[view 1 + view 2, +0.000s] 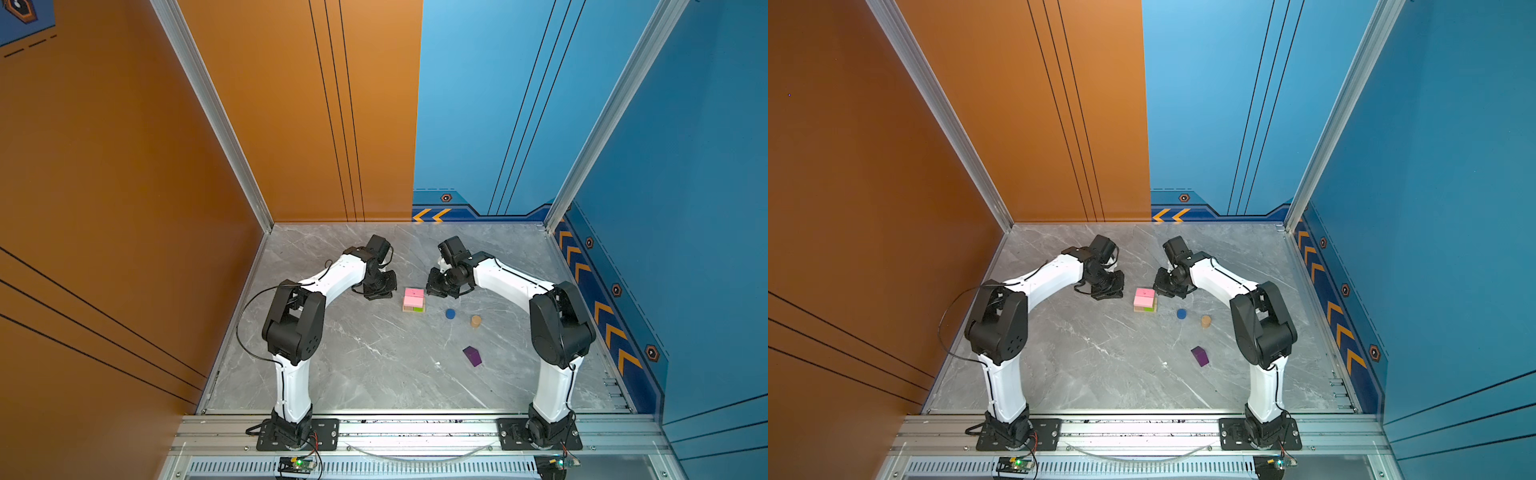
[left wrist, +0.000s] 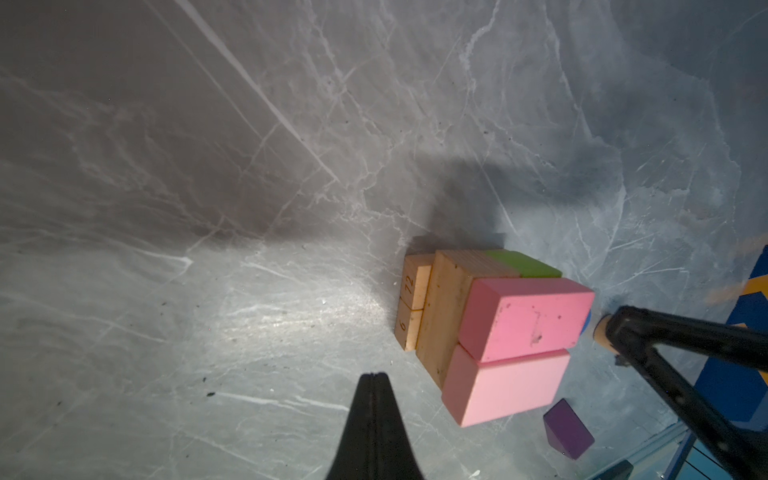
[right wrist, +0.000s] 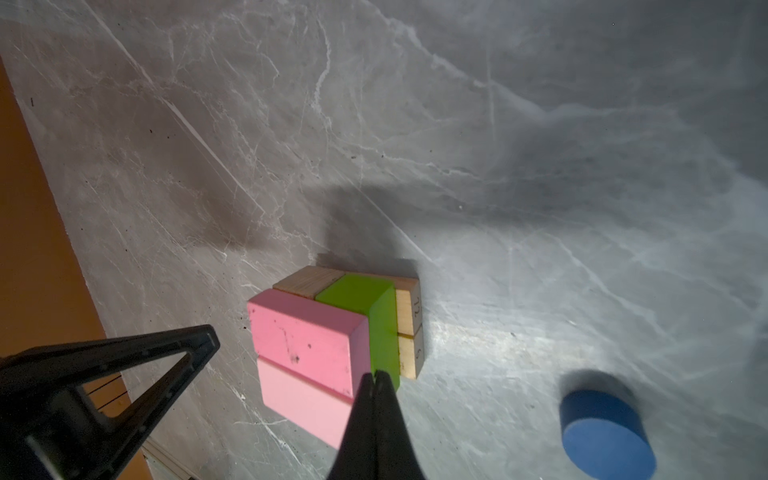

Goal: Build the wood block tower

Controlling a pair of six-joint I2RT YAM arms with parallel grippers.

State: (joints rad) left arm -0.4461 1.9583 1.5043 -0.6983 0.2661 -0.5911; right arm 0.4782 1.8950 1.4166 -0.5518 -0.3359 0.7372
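The table point(image 1: 332, 374) is mostly bare marble, and its walls are well away from the work. The left gripper point(image 2: 374, 376) and right gripper point(image 3: 376, 374) both have jaws pressed together and hold nothing. They flank the stack point(image 1: 413, 300) near the table's middle. Built so far, I judge: numbered tan blocks point(image 2: 411, 286) at the bottom, a tan bar point(image 2: 449, 299) and green bar point(image 3: 357, 293) above, and two pink slabs point(image 1: 413, 295) side by side on top. Still to place are the purple block point(image 1: 472, 356), tan cylinder point(image 1: 476, 321) and blue cylinder point(image 1: 450, 313). All three lie loose on the right arm's side with open room around each. The slabs' top is flat but small, leaving little margin at its edges.
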